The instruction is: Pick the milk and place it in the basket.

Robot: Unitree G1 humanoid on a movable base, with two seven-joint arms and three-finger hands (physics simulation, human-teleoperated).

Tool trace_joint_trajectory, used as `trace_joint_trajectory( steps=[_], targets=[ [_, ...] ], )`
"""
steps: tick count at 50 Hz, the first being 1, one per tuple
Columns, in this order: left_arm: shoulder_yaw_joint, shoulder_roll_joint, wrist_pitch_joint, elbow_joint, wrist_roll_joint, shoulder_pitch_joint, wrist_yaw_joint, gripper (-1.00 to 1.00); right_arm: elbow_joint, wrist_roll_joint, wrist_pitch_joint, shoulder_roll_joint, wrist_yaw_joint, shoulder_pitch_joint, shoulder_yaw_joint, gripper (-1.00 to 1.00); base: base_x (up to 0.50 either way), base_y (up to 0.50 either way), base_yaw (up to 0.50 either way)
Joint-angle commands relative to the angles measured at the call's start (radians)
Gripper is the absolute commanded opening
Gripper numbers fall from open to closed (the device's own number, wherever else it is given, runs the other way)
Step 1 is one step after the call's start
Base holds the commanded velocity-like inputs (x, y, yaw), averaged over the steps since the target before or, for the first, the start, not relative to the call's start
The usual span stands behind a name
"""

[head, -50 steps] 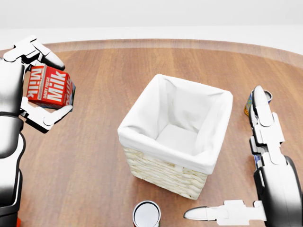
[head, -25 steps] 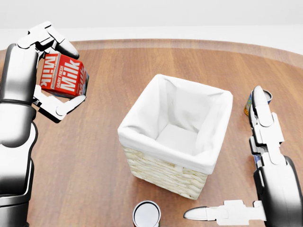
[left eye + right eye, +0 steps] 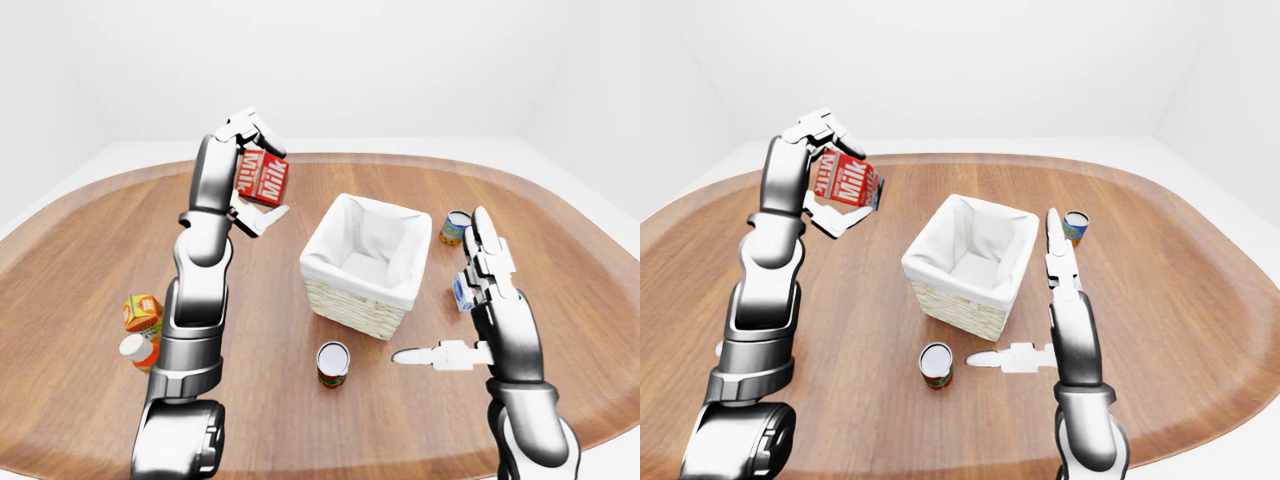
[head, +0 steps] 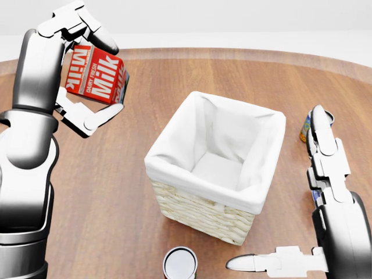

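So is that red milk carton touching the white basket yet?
Apart. In the head view the milk carton is held up in the left hand, with bare wooden table showing between it and the basket.

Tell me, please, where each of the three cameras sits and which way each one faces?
Head view: on the head, tilted down at the white-lined wicker basket; both arms show.
Left-eye view: on the head, looking across the oval wooden table; left hand holds the red milk carton, right hand open.
Right-eye view: beside it, nearly the same scene.
All three share basket, carton and the red tin can.
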Motion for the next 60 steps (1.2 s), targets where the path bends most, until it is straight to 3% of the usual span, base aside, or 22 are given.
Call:
trace_joint_trajectory(
  steps=[1, 31, 37, 39, 60],
  targets=[
    [-0.029, -0.039, 0.0, -0.026, 0.032, -0.031, -0.005, -1.0, 0.0, 0.003, -0.001, 0.0, 0.002, 0.0, -0.002, 1.0, 0.0, 0.0, 0.0],
    [-0.088, -0.144, 0.0, 0.108, 0.065, -0.055, 0.025, -1.0, 0.007, 0.009, -0.005, 0.003, 0.005, -0.003, -0.011, 1.0, 0.0, 0.0, 0.0],
    [-0.089, -0.157, 0.0, 0.102, 0.051, -0.062, 0.022, -1.0, 0.006, 0.011, -0.005, 0.002, 0.005, -0.003, -0.012, 1.0, 0.0, 0.0, 0.0],
    [-0.079, -0.164, 0.0, 0.07, 0.003, -0.062, -0.012, -1.0, 0.003, 0.009, -0.004, 0.002, 0.005, -0.001, -0.01, 1.0, 0.0, 0.0, 0.0],
    [-0.095, -0.161, 0.0, 0.079, -0.028, -0.062, -0.023, -1.0, 0.01, 0.006, -0.008, 0.001, 0.003, -0.003, -0.009, 1.0, 0.0, 0.0, 0.0]
  ],
)
